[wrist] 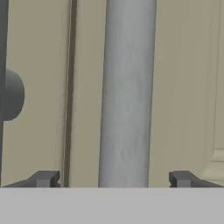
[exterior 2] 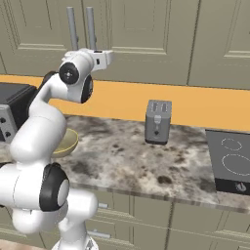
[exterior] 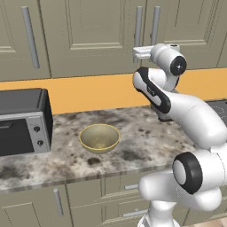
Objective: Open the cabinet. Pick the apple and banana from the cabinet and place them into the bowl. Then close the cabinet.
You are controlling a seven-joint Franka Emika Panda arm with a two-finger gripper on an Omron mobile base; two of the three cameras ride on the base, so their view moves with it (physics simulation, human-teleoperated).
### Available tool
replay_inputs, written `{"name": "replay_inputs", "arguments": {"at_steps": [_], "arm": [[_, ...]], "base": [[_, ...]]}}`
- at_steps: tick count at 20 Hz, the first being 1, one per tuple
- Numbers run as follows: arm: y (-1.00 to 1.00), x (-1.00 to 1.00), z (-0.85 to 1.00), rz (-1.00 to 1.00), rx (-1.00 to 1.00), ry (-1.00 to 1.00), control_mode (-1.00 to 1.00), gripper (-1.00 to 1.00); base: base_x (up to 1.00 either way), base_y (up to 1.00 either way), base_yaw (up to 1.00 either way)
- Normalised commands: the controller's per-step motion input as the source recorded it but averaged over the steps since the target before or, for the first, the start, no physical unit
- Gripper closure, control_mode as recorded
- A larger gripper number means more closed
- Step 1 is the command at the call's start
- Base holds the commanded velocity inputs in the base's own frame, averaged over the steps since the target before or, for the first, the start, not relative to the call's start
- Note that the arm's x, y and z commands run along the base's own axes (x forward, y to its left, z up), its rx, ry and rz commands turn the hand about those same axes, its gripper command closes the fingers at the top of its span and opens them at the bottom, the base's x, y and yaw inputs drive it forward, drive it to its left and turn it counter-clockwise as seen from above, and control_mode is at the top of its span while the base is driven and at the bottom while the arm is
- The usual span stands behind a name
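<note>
While the cabinet (exterior: pixel 88 35) stays shut across the top of the left base frame, a dark toaster oven (exterior: pixel 23 120) sits at far left on the marbled counter (exterior: pixel 133 142). The bowl (exterior: pixel 99 138) rests just right of it, near centre. Upper right of centre, the gripper (wrist: pixel 114 178) reaches the paired grey handles (exterior: pixel 138 26). In the hand view its fingertips (wrist: pixel 43 178) stand spread either side of one bar handle (wrist: pixel 127 92), not touching it.
</note>
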Motion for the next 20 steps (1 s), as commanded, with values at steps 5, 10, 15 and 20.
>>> {"name": "replay_inputs", "arguments": {"at_steps": [5,10,15,20], "arm": [[0.0,0.74,-0.13,0.0,0.0,0.02,-1.0,1.0],[0.0,0.0,0.0,0.0,0.0,0.0,-1.0,1.0],[-0.4,-0.21,0.14,0.0,0.0,0.0,-1.0,1.0],[-0.9,-0.59,0.36,0.0,0.01,0.0,-1.0,1.0]], "base": [[0.0,0.0,0.0],[0.0,0.0,0.0],[0.0,0.0,0.0],[0.0,0.0,0.0]]}}
